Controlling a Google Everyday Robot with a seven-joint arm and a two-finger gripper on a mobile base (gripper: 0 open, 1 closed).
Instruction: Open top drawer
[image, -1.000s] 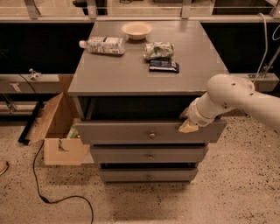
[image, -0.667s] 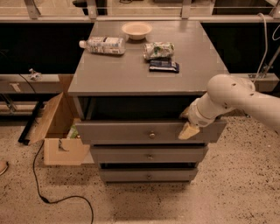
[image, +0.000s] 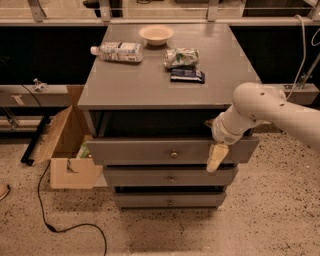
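Note:
The top drawer (image: 145, 151) of the grey cabinet is pulled out a little, with a dark gap above its front. Its small round knob (image: 173, 154) sits at the centre. My gripper (image: 216, 157) is at the right end of the drawer front, hanging down over its upper edge and front face. The white arm (image: 270, 112) reaches in from the right. The gripper is well to the right of the knob and does not touch it.
Two shallower drawers (image: 150, 176) (image: 150, 200) sit below. On the cabinet top (image: 125, 85) lie a bowl (image: 156, 34), a plastic bottle (image: 117, 51), a snack bag (image: 181, 57) and a dark packet (image: 187, 75). An open cardboard box (image: 65, 150) and a black cable (image: 60, 225) are on the floor at left.
The gripper tip has slid slightly lower over the drawer front. The drawer stays about as far out as before.

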